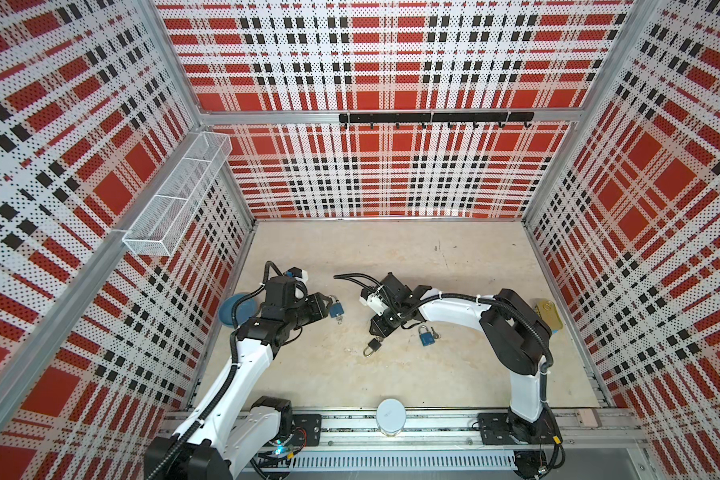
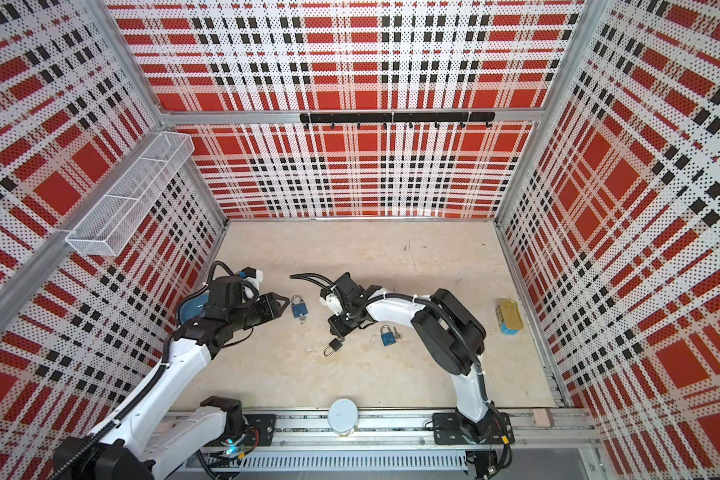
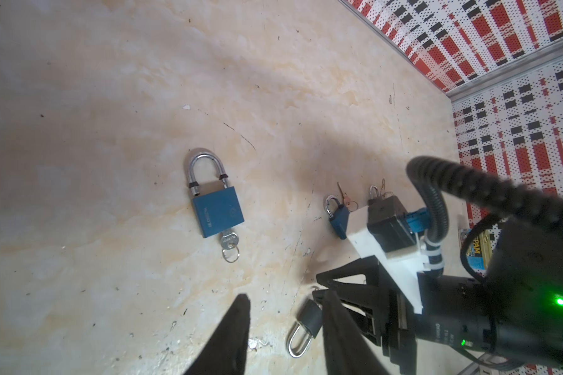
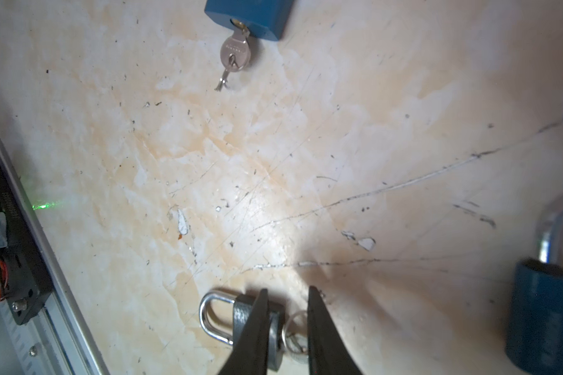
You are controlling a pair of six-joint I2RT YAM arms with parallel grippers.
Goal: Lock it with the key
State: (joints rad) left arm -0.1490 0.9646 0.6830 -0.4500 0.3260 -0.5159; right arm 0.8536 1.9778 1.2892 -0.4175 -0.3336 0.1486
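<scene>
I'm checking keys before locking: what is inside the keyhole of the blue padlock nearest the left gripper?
A silver key with a ring sits in the keyhole of the blue padlock. Its blade is hidden inside the body.

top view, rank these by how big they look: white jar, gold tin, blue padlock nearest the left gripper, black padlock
1. white jar and gold tin: about alike. The jar's top stands nearer the camera, so I won't rank them.
2. blue padlock
3. black padlock, clearly the smallest
</scene>
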